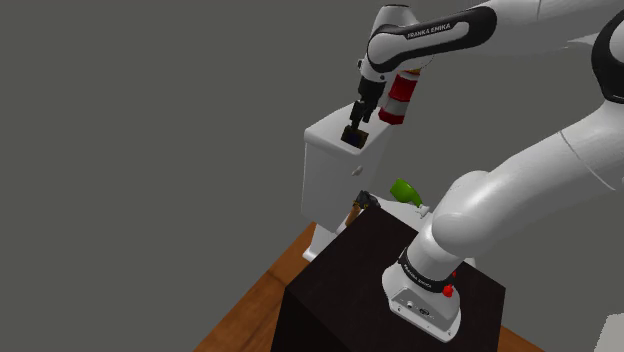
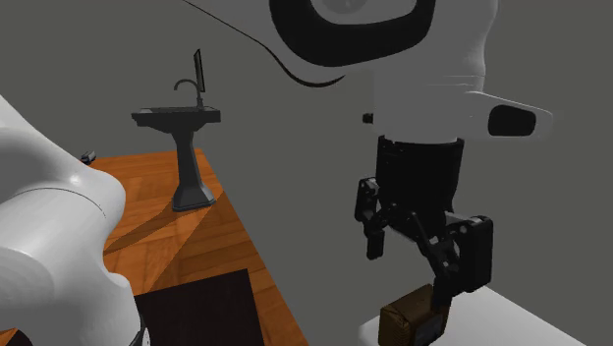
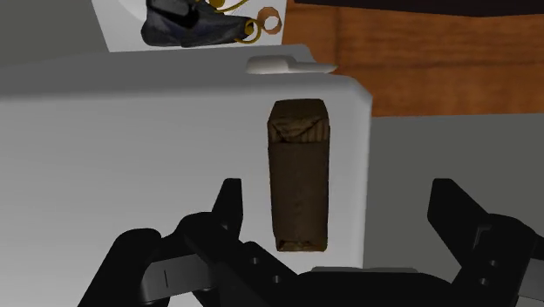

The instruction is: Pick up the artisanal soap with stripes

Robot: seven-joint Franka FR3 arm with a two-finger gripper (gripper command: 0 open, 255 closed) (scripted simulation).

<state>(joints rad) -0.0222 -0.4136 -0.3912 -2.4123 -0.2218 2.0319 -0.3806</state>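
A brown wrapped soap bar [image 3: 299, 174] with faint stripes lies on the white toilet tank lid [image 3: 131, 131]. My gripper [image 3: 340, 209] hangs open just above it. The bar sits between the fingers, nearer one finger [image 3: 228, 205] than the other, and neither touches it. In the shoulder view the gripper [image 1: 356, 128] is over the soap [image 1: 354, 136] on top of the tank [image 1: 335, 175]. The second exterior view has the open gripper [image 2: 422, 258] right above the soap [image 2: 413, 315], near the lid's edge [image 2: 511, 319].
A red-and-white striped cylinder [image 1: 400, 97] stands behind the arm by the tank. A green object [image 1: 405, 190] lies beside the black stand [image 1: 390, 290]. A dark pedestal sink [image 2: 187, 147] stands far off on the wooden floor. The flush handle [image 3: 283, 64] sits beyond the soap.
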